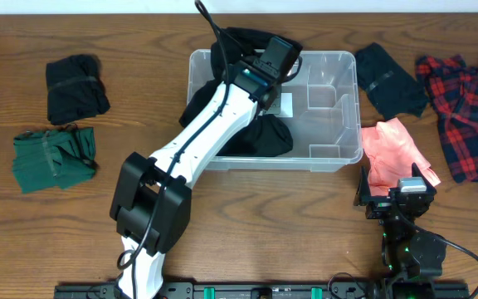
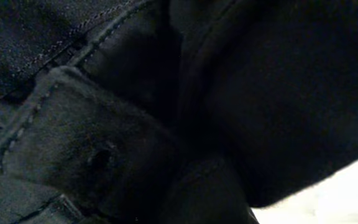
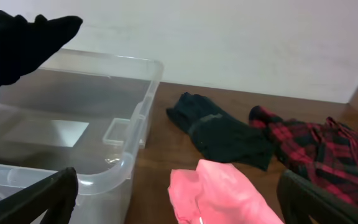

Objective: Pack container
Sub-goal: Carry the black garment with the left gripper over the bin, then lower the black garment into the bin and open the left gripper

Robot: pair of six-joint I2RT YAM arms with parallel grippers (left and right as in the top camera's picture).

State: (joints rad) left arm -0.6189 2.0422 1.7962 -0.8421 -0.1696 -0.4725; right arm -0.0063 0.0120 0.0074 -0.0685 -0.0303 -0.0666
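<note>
Our left fingers [image 1: 269,63] point down above the container [image 1: 338,154], over its far left part. They are themselves hidden, but they are closed tight, and the black cloth [image 1: 265,137] fills the whole left wrist view [image 2: 104,124], pressed right up against them. From the right wrist we see a fold of that cloth [image 3: 30,31] raised above the container's rim, so we take it as clamped. More of the cloth lies under and beside these fingers on the container's floor, and part hangs over the far wall.

Our right fingers [image 1: 395,184] stand wide apart with nothing between them, well above the counter [image 1: 264,237]. The container [image 3: 135,124] sits ahead of them and to their left, its near right corner closest. A pink cloth [image 1: 392,149] lies just ahead of them, touching that corner. Farther ahead lies a dark cloth [image 1: 388,79], and ahead to their right a red plaid shirt [image 1: 467,108].

Well to the left of our left fingers, apart from the container, a black bundle [image 1: 75,87] and a green cloth [image 1: 54,158] lie on the counter.
</note>
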